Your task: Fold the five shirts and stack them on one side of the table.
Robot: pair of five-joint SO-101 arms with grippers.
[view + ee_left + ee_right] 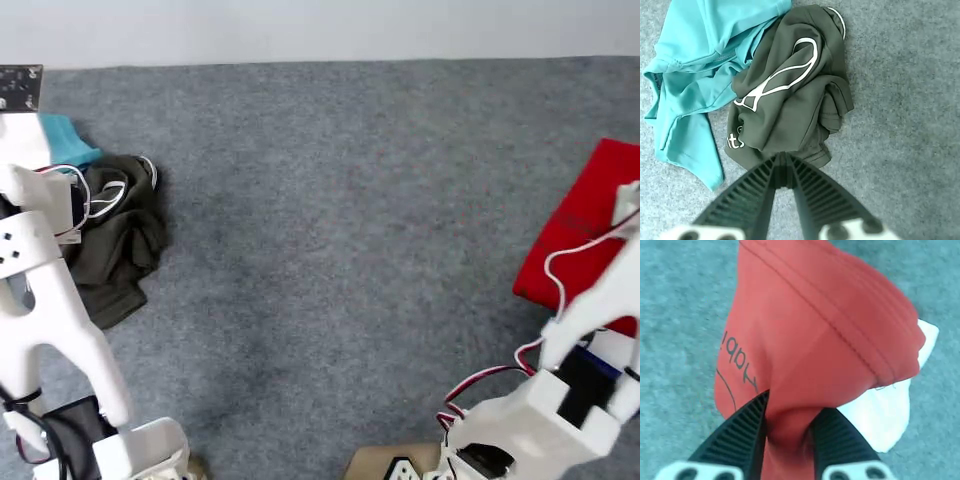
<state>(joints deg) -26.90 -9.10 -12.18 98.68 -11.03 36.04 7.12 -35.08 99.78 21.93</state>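
Observation:
A crumpled dark olive shirt (122, 240) (790, 95) with white print lies at the table's left side. It overlaps a teal shirt (66, 140) (690, 70) beside it. My left gripper (783, 167) is shut and empty, hovering well above the olive shirt's near hem. A folded red shirt (588, 232) (810, 335) hangs in the air at the right edge above a white cloth (887, 422). My right gripper (790, 427) is shut on a bunch of the red fabric, which rises between its black fingers (742, 432).
Grey carpet-like cloth (340, 220) covers the table, open across the middle. The left arm has a dark part at its base. A dark and blue bundle (598, 362) sits under the right arm. A cardboard piece (375, 462) is at the front edge.

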